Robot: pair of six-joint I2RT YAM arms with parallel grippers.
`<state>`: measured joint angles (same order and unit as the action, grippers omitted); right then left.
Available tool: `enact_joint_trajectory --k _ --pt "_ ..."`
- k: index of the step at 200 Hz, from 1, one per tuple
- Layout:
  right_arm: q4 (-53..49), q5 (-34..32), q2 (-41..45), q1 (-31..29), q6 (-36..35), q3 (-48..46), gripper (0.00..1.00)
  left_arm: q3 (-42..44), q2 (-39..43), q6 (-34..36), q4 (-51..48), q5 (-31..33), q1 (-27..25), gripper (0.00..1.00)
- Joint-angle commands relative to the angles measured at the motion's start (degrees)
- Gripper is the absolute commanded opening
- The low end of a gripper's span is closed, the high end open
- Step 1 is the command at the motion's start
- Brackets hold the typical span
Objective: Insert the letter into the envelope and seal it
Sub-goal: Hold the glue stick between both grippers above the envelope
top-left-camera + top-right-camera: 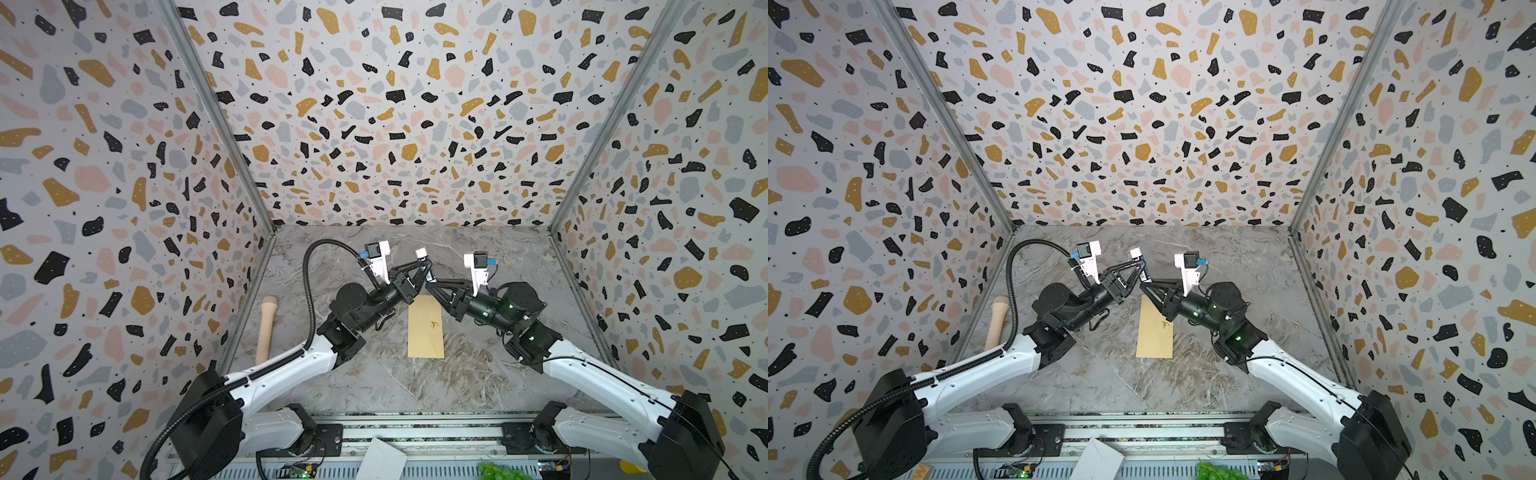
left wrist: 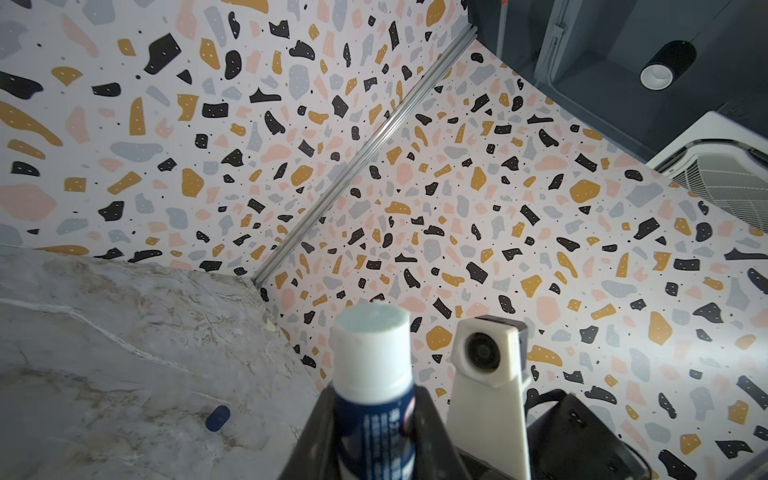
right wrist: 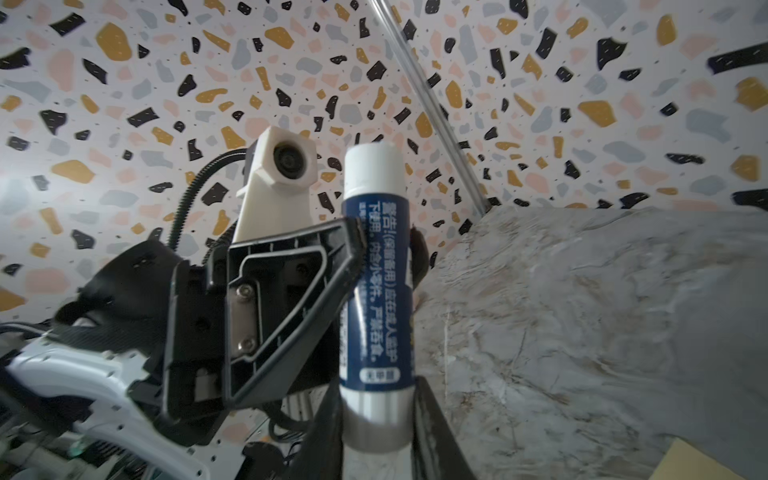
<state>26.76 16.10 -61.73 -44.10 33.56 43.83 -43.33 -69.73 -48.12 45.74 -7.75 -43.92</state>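
While both my jaws clamp the glue stick (image 1: 421,253) at the envelope's (image 1: 426,336) twelve o'clock end, sealing remains; letter unseen.

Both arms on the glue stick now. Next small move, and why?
Probably twist the silver base of the blue-and-white glue stick with the right gripper: its jaws pinch that base, the left gripper clamps the body, a dark blue cap lies on the grey marble table, and the glue barely clears the white collar.

Tan envelope (image 1: 1153,337) flat on marble table (image 1: 1187,384)
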Motion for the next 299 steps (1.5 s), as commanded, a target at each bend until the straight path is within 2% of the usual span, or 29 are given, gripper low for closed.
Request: enact_joint_trajectory --k 1,27,41,56,78,96,110,128,143,161,189,219,230,252,299 --pt "-14.87 -28.94 1.08 -7.1 -17.62 9.02 0.02 -0.84 0.09 5.84 -7.49 1.96 -0.58 0.0" --pt "-15.32 -54.37 -4.19 -17.65 -31.32 13.07 0.0 -1.22 -1.2 5.83 -8.12 2.6 -0.82 0.0" --pt "-8.51 -67.36 -8.05 -22.62 -40.87 13.3 0.0 -1.49 -1.87 5.7 -7.95 2.59 -1.16 0.0" --pt "1.49 -76.58 -12.28 -25.63 -51.15 13.02 0.0 -1.58 -2.4 5.16 -7.53 2.73 -1.25 0.0" --pt "14.6 -82.01 -16.43 -26.78 -62.8 11.61 0.0 -1.71 -2.48 4.79 -7.33 2.82 -1.25 0.0" --pt "13.9 -80.72 -16.56 -26.92 -62.2 11.27 0.0 -1.67 -2.41 4.67 -7.33 2.74 -1.25 0.0" --pt "7.57 -77.26 -14.94 -26.58 -56.3 11.62 0.01 -1.68 -2.41 4.65 -7.17 2.74 -1.2 0.0" --pt "-2.26 -67.15 -10.41 -25.04 -46.7 11.06 0.18 -1.8 -2.01 5.16 -7.16 2.61 -1.2 0.0" --pt "-8.44 -52.09 -5.59 -20.91 -37.75 9.56 0.39 -2.01 -1.34 5.32 -6.73 1.99 -1.01 0.0" --pt "-8.76 -32.92 0.34 -14.11 -29.45 5.85 0.6 -2.28 -0.21 5.15 -5.9 1.09 -0.71 0.0" --pt "-3.95 -9.26 5.75 -3.35 -17.9 -0.06 0.74 -2.55 0.91 2.94 -2.55 -1.76 -0.3 0.0" --pt "5.8 9.7 6.54 5.88 -3.5 -4.81 0.77 -2.56 0.75 -0.09 2.4 -5.39 -0.18 0.0" --pt "11.87 13.94 6.62 8.21 2.06 -7.22 0.76 -2.33 0.56 -1.26 4.09 -6.06 -0.15 0.0" --pt "20.89 17.68 5.91 10.63 9.79 -10.4 0.71 -1.37 0.31 -4.05 7.19 -6.75 -0.15 0.0" --pt "28.95 20.13 1.93 11.14 16.02 -10.89 0.64 -1.13 -0.05 -5.03 8.25 -6.93 -0.25 0.0"
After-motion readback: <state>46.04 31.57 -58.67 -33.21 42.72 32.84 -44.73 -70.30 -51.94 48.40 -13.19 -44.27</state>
